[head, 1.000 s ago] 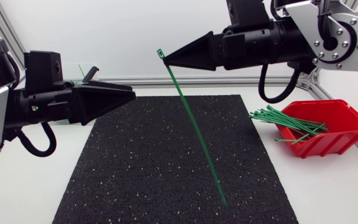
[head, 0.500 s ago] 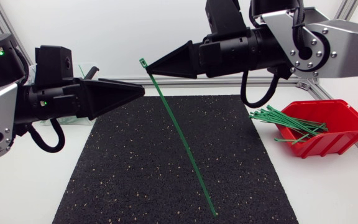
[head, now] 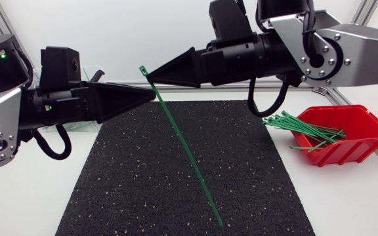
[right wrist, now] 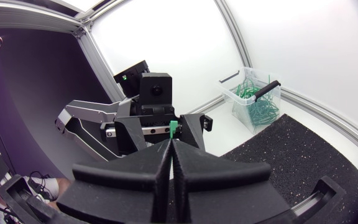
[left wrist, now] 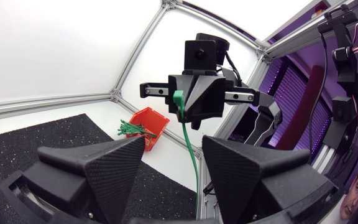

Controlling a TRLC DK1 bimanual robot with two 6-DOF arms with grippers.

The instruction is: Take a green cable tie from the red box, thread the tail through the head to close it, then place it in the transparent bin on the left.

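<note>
Above the mat's (head: 143,183) far edge, two grippers close in on one green cable tie (head: 181,144).
Over the last second the right gripper (head: 151,75) carries the tie leftward while the left gripper (head: 153,97) edges in to meet it; their tips are now near but apart. The strap slants down, its tail low over the mat's near side, so threading probably waits on the left catching the strap near the head. Both wrist views show the left fingers spread wide and holding nothing, with the tie hanging ahead of the gap. The right wrist view shows the right fingers pressed flat on the tie just below its head, and the transparent bin (right wrist: 273,102) beyond. Spare ties lie in the red box (head: 363,137).
</note>
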